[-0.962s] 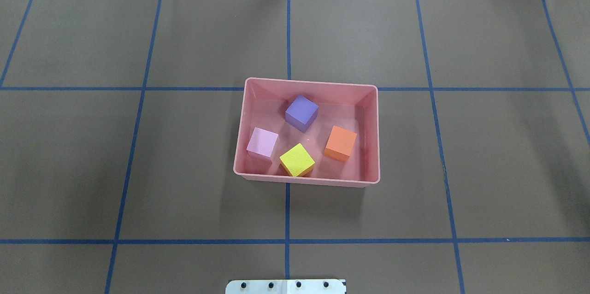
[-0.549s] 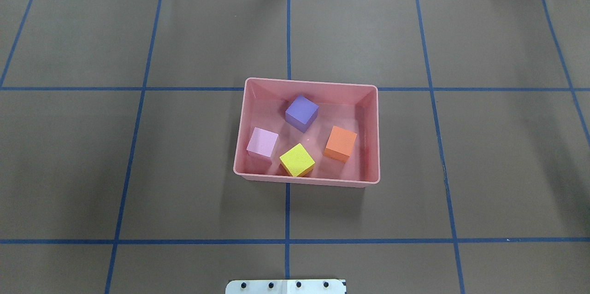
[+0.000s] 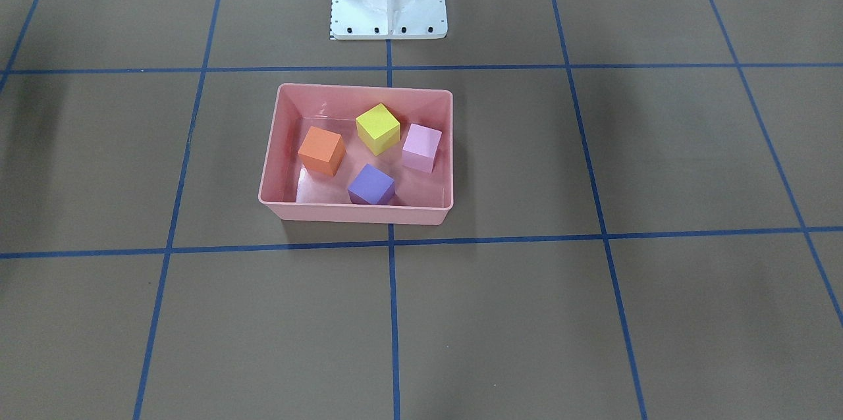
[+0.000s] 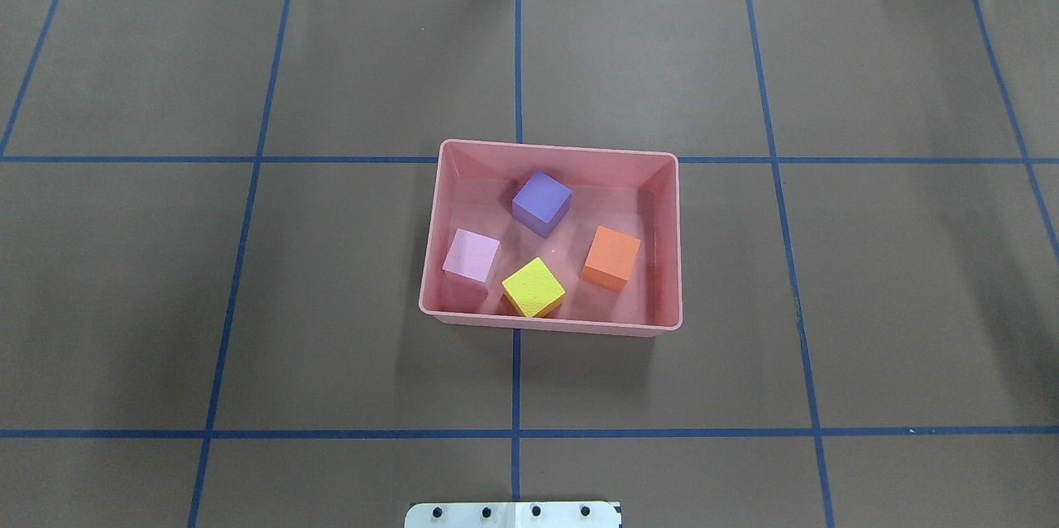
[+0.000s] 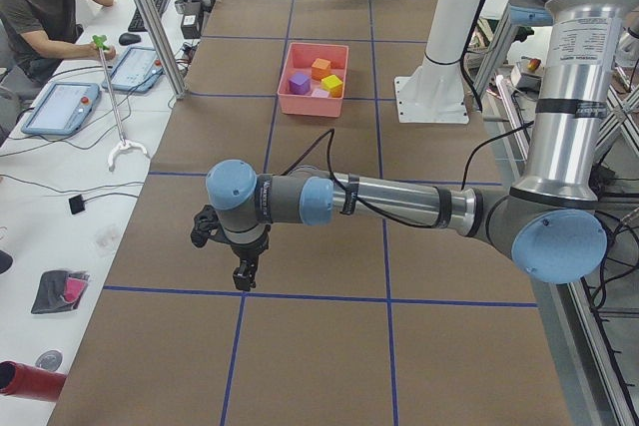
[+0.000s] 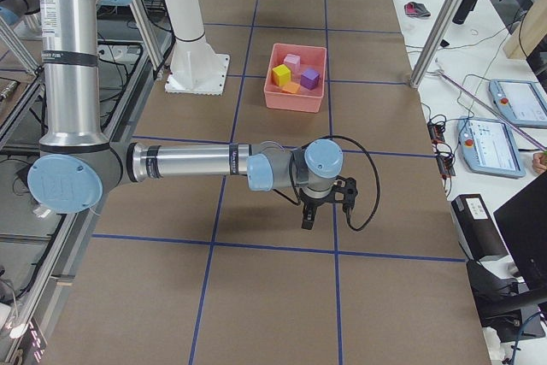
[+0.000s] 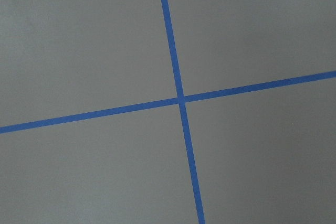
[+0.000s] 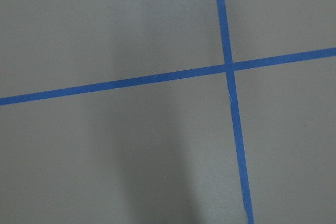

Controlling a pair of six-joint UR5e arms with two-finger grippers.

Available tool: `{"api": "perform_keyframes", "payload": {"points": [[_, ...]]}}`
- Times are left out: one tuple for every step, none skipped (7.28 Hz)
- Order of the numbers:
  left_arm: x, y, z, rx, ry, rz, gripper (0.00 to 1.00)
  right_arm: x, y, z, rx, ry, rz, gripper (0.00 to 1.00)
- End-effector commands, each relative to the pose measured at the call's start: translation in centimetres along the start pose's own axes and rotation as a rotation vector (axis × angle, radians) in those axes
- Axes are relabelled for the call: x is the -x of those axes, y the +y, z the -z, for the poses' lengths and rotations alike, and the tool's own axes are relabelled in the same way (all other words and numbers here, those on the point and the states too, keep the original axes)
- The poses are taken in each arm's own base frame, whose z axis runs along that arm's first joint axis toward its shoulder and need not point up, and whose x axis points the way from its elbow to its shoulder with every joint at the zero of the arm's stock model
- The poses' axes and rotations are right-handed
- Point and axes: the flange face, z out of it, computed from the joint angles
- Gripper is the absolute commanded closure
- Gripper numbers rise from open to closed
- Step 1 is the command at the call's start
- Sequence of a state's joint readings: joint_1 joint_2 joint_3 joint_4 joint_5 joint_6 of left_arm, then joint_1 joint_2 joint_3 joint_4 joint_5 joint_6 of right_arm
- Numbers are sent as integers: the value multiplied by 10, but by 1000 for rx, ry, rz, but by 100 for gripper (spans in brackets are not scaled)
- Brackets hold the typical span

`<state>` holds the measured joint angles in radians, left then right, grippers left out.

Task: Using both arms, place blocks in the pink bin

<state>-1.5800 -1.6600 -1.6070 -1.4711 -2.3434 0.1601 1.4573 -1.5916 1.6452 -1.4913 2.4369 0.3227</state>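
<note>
- Brown taped table, front-facing: four blocks lie inside the pink bin.
- Overhead: neither gripper in frame.
- Left side: left gripper hangs well short of the bin; jaws unreadable.
- Right side: right gripper equally far; jaws open.
- Wrist views: only blue tape lines.

Brown table with blue tape grid. Side desk: seated man, tablets, grabber stick.
</note>
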Motion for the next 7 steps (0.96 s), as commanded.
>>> {"api": "perform_keyframes", "payload": {"points": [[0,0,0,1,-1,1,0,3,0,3,-7,-3,5,0],[0,0,0,1,-1,1,0,5,-1,3,-8,-3,10,0],[-1,-1,1,-2,0,-2,0,5,-1,4,-11,-3,12,0],[-4,-2,4,-8,-1,-7,0,5,-2,3,-17,-5,19,0],[-8,-3,9,-15,-3,-15,0,4,-2,2,-27,-8,32,0],[-9,-2,10,-16,-4,-16,0,4,-1,3,-29,-9,34,0],[-10,-3,11,-17,-4,-17,0,3,-2,2,-28,-8,33,0]]}}
